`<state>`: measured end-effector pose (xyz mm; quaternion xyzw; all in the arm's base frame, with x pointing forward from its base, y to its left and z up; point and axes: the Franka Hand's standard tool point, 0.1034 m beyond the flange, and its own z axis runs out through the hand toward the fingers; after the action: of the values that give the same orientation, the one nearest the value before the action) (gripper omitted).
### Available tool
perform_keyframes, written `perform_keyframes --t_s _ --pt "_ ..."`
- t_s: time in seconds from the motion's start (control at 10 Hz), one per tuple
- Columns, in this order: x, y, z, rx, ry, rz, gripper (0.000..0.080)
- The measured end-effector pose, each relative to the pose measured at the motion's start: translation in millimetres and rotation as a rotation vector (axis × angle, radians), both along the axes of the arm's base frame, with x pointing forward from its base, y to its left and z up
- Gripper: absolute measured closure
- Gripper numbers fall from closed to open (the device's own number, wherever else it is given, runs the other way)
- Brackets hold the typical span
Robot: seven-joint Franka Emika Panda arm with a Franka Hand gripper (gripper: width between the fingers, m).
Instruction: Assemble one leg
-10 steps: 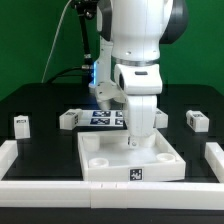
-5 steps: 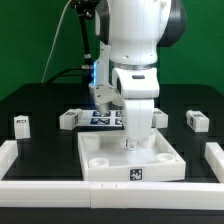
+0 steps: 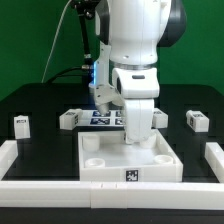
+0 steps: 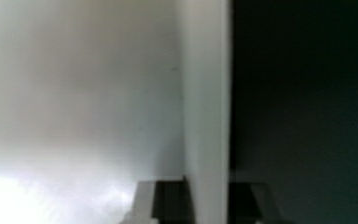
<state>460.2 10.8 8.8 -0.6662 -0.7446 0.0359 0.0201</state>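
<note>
The large white square panel [image 3: 100, 170] with round corner sockets lies in the middle of the black table. My gripper [image 3: 129, 141] reaches down onto the panel's back wall, towards the exterior view's right. In the wrist view the panel [image 4: 69, 100] fills one side, and its wall [image 4: 204, 90] runs as a pale strip between my dark fingers [image 4: 167, 205]. The gripper [image 4: 206, 205] looks shut on that wall. Small white legs lie on the table: one [image 3: 18, 124] at the exterior view's far left, one [image 3: 67, 119] behind the panel, one [image 3: 197, 119] at the right.
The marker board [image 3: 103, 118] lies behind the panel, partly hidden by my arm. White rails [image 3: 20, 160] [image 3: 214, 155] border the table at both sides and along the front. Another small white part [image 3: 160, 117] lies just right of my arm.
My gripper has come down a little, onto the panel's back wall. The panel has turned slightly; the legs have not visibly moved.
</note>
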Motion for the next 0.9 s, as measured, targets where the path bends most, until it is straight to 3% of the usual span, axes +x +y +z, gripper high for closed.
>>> perform_keyframes --t_s 0.7,0.8,0.9 --pt "0.8 0.5 0.4 0.001 -0.003 0.000 0.0735" --pt "3.9 10.8 0.6 -0.001 -0.009 -0.069 0.0735" --pt "10.8 31.1 0.3 0.005 -0.019 -0.108 0.0735"
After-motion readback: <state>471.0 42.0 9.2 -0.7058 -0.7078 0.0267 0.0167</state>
